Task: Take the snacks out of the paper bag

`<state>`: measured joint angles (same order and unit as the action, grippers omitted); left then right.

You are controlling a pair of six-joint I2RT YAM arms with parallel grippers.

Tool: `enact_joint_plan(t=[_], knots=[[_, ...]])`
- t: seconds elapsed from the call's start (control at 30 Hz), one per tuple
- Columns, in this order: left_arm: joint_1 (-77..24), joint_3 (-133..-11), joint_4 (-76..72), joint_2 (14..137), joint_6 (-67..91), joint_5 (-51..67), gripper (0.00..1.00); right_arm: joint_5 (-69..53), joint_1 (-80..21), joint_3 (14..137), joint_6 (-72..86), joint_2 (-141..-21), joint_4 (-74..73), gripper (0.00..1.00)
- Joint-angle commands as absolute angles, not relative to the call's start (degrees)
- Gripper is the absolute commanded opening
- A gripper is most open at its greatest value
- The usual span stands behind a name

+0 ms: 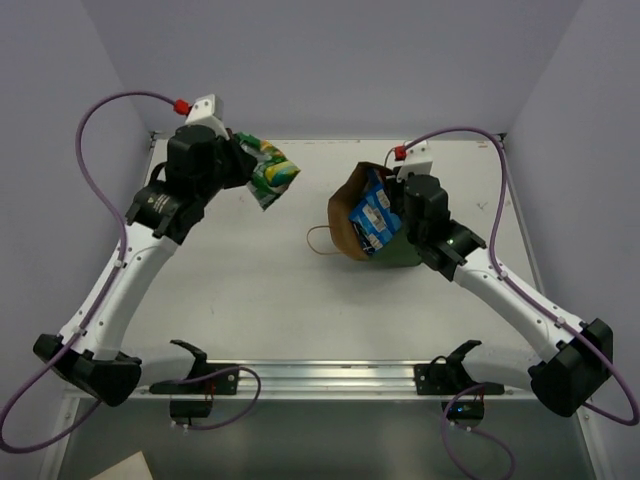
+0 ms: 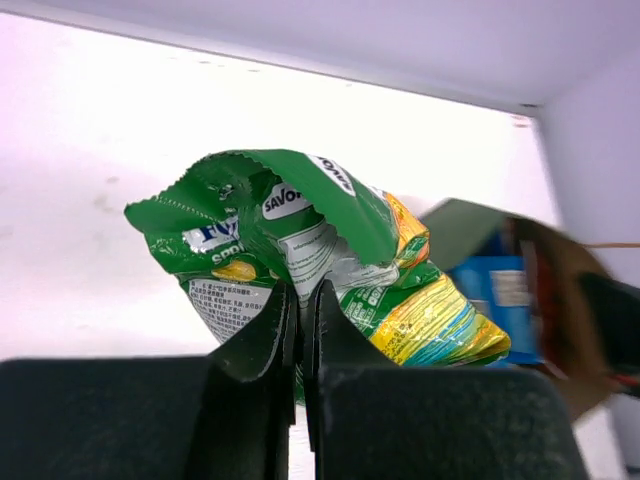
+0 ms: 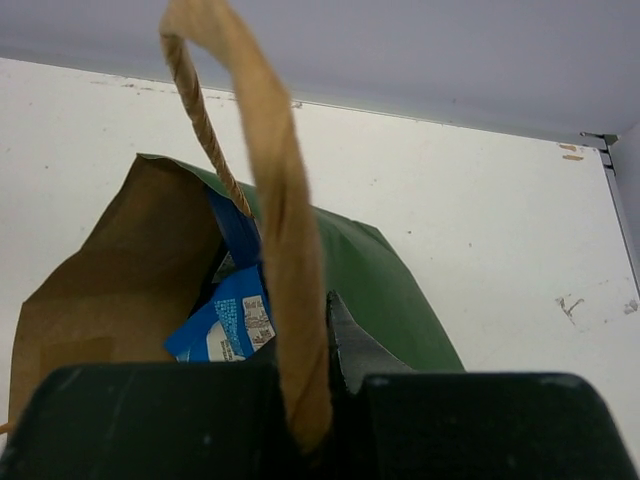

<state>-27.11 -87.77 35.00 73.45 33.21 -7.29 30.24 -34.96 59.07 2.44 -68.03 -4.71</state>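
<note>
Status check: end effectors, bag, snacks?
Left end effector shut on green packet, outside paper bag. Right end effector shut on handle. Blue packets inside. Nothing blocking.

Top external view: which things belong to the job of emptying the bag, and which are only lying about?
Belonging to the job:
paper bag
green snack packet, held in the left claw
blue packets inside the bag
handle, held in the right claw

Not part of the job:
purple cables
metal rail at the near edge
pale scrap, bottom left
</note>
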Motion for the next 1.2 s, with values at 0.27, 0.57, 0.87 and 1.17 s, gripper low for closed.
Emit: enact_joint_plan(t=[0.27, 0.57, 0.87, 1.17], knots=[[-12.31, -71.36, 29.01, 84.71, 26.63, -0.45, 0.32, 27.86, -34.54, 58.18, 1.76, -66.27, -3.51, 0.0], [-16.25, -79.17, 29.09, 83.06, 31.46, 10.98, 0.82, 26.02, -34.54, 59.41, 1.49, -65.3, -5.45, 0.0], [-37.96, -89.73, 23.12, 88.93, 43.32, 9.15, 0.76, 24.96, -34.54, 60.91, 3.77, -63.55, -7.82, 0.0], [-47.2, -91.23, 15.12, 99.39, 49.39, 1.94, 0.75, 24.61, -34.63, 62.67, 8.16, -63.81, -10.37, 0.0]])
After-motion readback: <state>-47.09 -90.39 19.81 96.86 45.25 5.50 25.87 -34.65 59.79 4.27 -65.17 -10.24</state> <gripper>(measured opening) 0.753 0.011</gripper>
